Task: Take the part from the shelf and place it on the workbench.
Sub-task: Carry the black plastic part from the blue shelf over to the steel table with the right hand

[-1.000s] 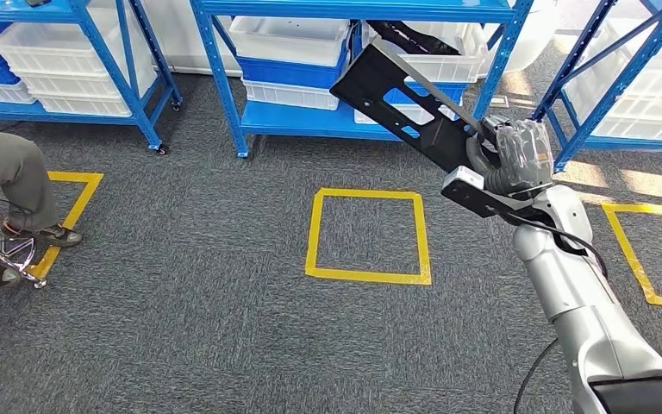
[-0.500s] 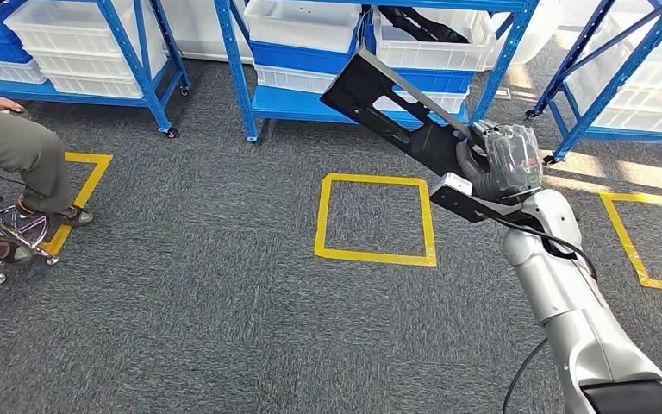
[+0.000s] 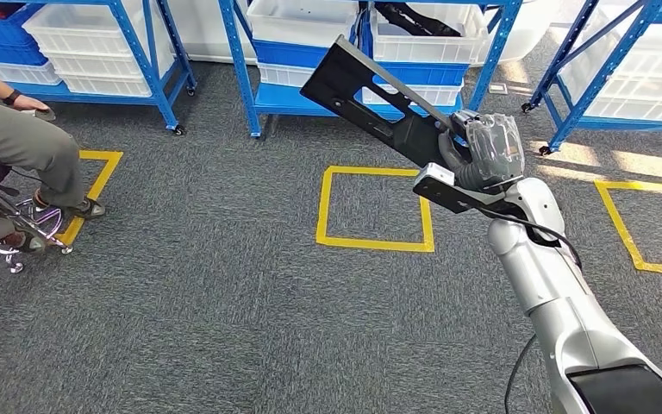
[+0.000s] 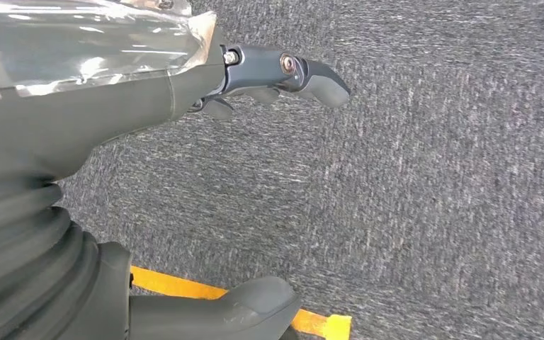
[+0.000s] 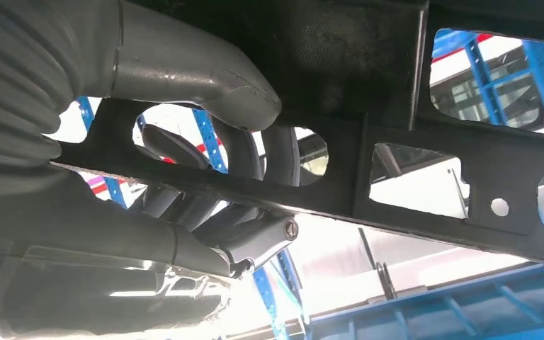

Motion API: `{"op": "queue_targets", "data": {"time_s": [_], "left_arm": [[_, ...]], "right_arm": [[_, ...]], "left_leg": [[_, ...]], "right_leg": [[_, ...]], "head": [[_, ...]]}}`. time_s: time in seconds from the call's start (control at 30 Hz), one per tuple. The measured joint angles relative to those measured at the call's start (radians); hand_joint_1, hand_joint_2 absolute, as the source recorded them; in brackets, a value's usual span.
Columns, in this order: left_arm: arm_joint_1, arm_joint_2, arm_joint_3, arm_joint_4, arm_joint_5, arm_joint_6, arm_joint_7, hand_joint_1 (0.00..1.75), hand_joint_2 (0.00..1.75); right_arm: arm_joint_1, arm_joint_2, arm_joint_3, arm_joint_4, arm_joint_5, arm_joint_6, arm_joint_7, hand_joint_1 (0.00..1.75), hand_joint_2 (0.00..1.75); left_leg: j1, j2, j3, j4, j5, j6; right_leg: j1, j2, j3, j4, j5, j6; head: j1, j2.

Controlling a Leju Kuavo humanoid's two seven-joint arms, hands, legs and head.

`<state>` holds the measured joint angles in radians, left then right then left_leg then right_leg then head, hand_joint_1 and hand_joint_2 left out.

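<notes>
Right hand (image 3: 483,155) grips a long black part (image 3: 371,99), fingers wrapped through one of its cut-outs and thumb (image 5: 205,81) pressed on its flat face, as the wrist view shows. Held aloft over grey carpet (image 3: 224,293), the part slants up and away from the hand toward the blue shelf (image 3: 250,86) ahead, its wide far end overlapping the white bins (image 3: 302,21) stacked there. Below it on the floor lies a square of yellow tape (image 3: 375,207); a second taped outline (image 3: 638,224) sits off to the right near another shelf (image 3: 595,69).

Left hand (image 4: 113,142) hangs over the carpet with nothing in it, fingers (image 4: 319,78) loosely extended and apart from the thumb (image 4: 241,312), a strip of yellow tape beneath.

At far left a person (image 3: 17,147) in grey trousers sits on a wheeled stool (image 3: 17,233) beside a further taped square, one hand resting on a knee. More white and blue bins fill the shelf (image 3: 138,52) behind them.
</notes>
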<state>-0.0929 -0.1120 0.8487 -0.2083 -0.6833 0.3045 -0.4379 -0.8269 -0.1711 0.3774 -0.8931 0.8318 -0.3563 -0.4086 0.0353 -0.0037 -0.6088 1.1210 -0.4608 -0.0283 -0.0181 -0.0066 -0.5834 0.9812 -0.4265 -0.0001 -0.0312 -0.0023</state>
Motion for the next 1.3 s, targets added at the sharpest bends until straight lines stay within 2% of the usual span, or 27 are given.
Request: {"op": "queue_targets", "data": {"time_s": [0.03,0.07,0.1,0.23,0.4,0.6,0.67,0.7,0.77,0.8,0.83,0.87,0.9,0.93,1.0,1.03,1.07,1.13,1.2,1.27,1.3], "left_arm": [[-0.002,0.0,0.0,0.0,0.0,0.001,0.001,0.0,1.75],[-0.004,0.0,0.0,0.0,0.0,0.001,0.002,0.0,1.75],[-0.006,0.0,0.0,0.0,0.0,0.002,0.003,0.0,1.75],[-0.007,-0.005,0.0,0.0,0.001,0.004,0.004,0.0,1.75],[-0.006,-0.005,0.005,0.0,0.003,0.007,0.005,0.0,1.75],[0.001,-0.008,0.016,0.0,0.01,0.014,0.011,0.0,1.75],[0.002,-0.01,0.017,0.0,0.01,0.014,0.015,0.0,1.75],[0.002,-0.011,0.018,0.0,0.01,0.014,0.017,0.0,1.75],[0.002,-0.012,0.02,0.0,0.01,0.014,0.019,0.0,1.75],[0.003,-0.012,0.022,0.0,0.01,0.014,0.02,0.0,1.75],[0.003,-0.013,0.023,0.0,0.01,0.014,0.021,0.0,1.75],[0.004,-0.014,0.024,0.0,0.01,0.014,0.022,0.0,1.75],[0.005,-0.015,0.025,0.0,0.01,0.014,0.022,0.0,1.75],[0.005,-0.016,0.025,0.0,0.01,0.014,0.023,0.0,1.75],[0.005,-0.018,0.025,0.0,0.01,0.015,0.023,0.0,1.75],[0.005,-0.018,0.026,0.0,0.01,0.015,0.023,0.0,1.75],[0.005,-0.019,0.026,0.0,0.01,0.015,0.023,0.0,1.75],[0.007,-0.018,0.027,0.0,0.012,0.015,0.023,0.0,1.75],[0.008,-0.018,0.029,0.001,0.013,0.016,0.023,0.0,1.75],[0.008,-0.018,0.032,0.001,0.013,0.016,0.023,0.0,1.75],[0.008,-0.018,0.033,0.001,0.013,0.016,0.024,0.0,1.75]], "right_arm": [[-0.002,0.001,0.001,0.002,-0.003,0.001,-0.001,1.75,1.75],[-0.006,0.002,0.001,0.004,-0.006,0.005,-0.003,1.75,1.75],[-0.011,0.003,0.002,0.006,-0.009,0.009,-0.005,1.75,1.75],[-0.027,0.01,0.01,0.015,0.015,0.01,-0.008,1.75,1.75],[-0.044,0.024,0.035,0.032,0.034,0.006,0.0,1.75,1.75],[-0.053,0.043,0.054,0.042,0.045,0.006,0.0,1.75,1.75],[-0.058,0.046,0.059,0.043,0.048,0.007,0.0,1.75,1.75],[-0.061,0.046,0.061,0.044,0.049,0.007,0.001,1.75,1.75],[-0.066,0.047,0.066,0.048,0.049,0.008,0.001,1.75,1.75],[-0.067,0.047,0.069,0.05,0.049,0.009,0.001,1.75,1.75],[-0.067,0.047,0.072,0.053,0.049,0.009,0.001,1.75,1.75],[-0.067,0.047,0.074,0.055,0.049,0.009,0.001,1.75,1.75],[-0.067,0.047,0.075,0.057,0.049,0.009,0.001,1.75,1.75],[-0.068,0.046,0.076,0.058,0.049,0.009,0.001,1.75,1.75],[-0.072,0.046,0.077,0.058,0.049,0.009,0.001,1.75,1.75],[-0.074,0.046,0.078,0.058,0.048,0.009,0.001,1.75,1.75],[-0.074,0.047,0.079,0.058,0.048,0.009,0.001,1.75,1.75],[-0.074,0.049,0.081,0.058,0.047,0.009,0.001,1.75,1.75],[-0.075,0.051,0.082,0.057,0.046,0.009,0.002,1.75,1.75],[-0.075,0.052,0.083,0.056,0.045,0.009,0.002,1.75,1.75],[-0.073,0.052,0.085,0.056,0.045,0.009,0.002,1.75,1.75]], "left_leg": [[0.0,-0.001,0.043,-0.062,-0.005,0.003],[-0.003,-0.001,0.068,-0.104,-0.016,0.01],[-0.007,-0.001,0.075,-0.123,-0.022,0.017],[-0.025,0.001,0.062,-0.132,-0.013,0.041],[-0.042,0.001,0.04,-0.126,0.002,0.064],[-0.049,-0.002,0.022,-0.116,0.012,0.08],[-0.046,-0.003,0.021,-0.12,0.02,0.092],[-0.043,-0.004,0.02,-0.123,0.024,0.098],[-0.042,-0.009,0.014,-0.123,0.029,0.105],[-0.044,-0.013,0.011,-0.123,0.031,0.106],[-0.045,-0.019,0.008,-0.122,0.033,0.106],[-0.047,-0.026,0.005,-0.122,0.035,0.105],[-0.049,-0.033,0.004,-0.121,0.037,0.104],[-0.05,-0.041,0.003,-0.121,0.038,0.102],[-0.053,-0.055,-0.002,-0.119,0.042,0.095],[-0.054,-0.061,-0.006,-0.118,0.044,0.09],[-0.054,-0.066,-0.009,-0.117,0.047,0.086],[-0.051,-0.073,-0.016,-0.114,0.048,0.076],[-0.049,-0.05,-0.036,-0.074,0.019,0.062],[-0.04,-0.018,-0.09,0.042,-0.045,0.047],[-0.034,-0.012,-0.121,0.11,-0.073,0.04]], "right_leg": [[0.0,-0.001,-0.007,0.003,0.005,0.007],[0.001,-0.002,-0.012,0.004,0.011,0.015],[0.003,-0.003,-0.018,0.006,0.015,0.022],[0.007,-0.003,-0.031,0.003,0.026,0.023],[-0.008,-0.003,-0.044,-0.01,0.054,0.054],[-0.017,-0.006,-0.051,-0.014,0.068,0.073],[-0.019,-0.007,-0.063,0.006,0.052,0.073],[-0.02,-0.007,-0.081,0.044,0.028,0.067],[-0.018,-0.005,-0.136,0.181,-0.043,0.052],[-0.016,-0.004,-0.161,0.25,-0.072,0.049],[-0.013,-0.002,-0.172,0.292,-0.089,0.048],[-0.009,0.0,-0.164,0.295,-0.09,0.049],[-0.006,0.004,-0.135,0.258,-0.079,0.051],[-0.003,0.014,-0.091,0.19,-0.061,0.052],[0.004,0.041,-0.012,0.062,-0.036,0.044],[0.006,0.05,0.007,0.029,-0.031,0.039],[0.008,0.05,0.012,0.019,-0.031,0.034],[0.004,0.033,0.011,0.017,-0.025,0.026],[-0.004,0.016,0.013,0.013,-0.021,0.012],[-0.004,-0.001,0.012,0.011,-0.019,0.001],[-0.003,-0.01,0.012,0.011,-0.019,-0.002]], "head": [[0.001,0.0],[0.001,0.0],[0.002,0.0],[0.003,0.0],[0.002,0.0],[0.002,0.0],[0.003,0.0],[0.003,0.0],[0.005,0.0],[0.004,0.0],[0.004,0.0],[0.005,0.0],[0.004,0.0],[0.005,0.0],[0.004,0.0],[0.003,0.0],[0.003,0.0],[0.004,0.0],[0.0,0.0],[-0.004,0.0],[-0.004,0.0]]}}
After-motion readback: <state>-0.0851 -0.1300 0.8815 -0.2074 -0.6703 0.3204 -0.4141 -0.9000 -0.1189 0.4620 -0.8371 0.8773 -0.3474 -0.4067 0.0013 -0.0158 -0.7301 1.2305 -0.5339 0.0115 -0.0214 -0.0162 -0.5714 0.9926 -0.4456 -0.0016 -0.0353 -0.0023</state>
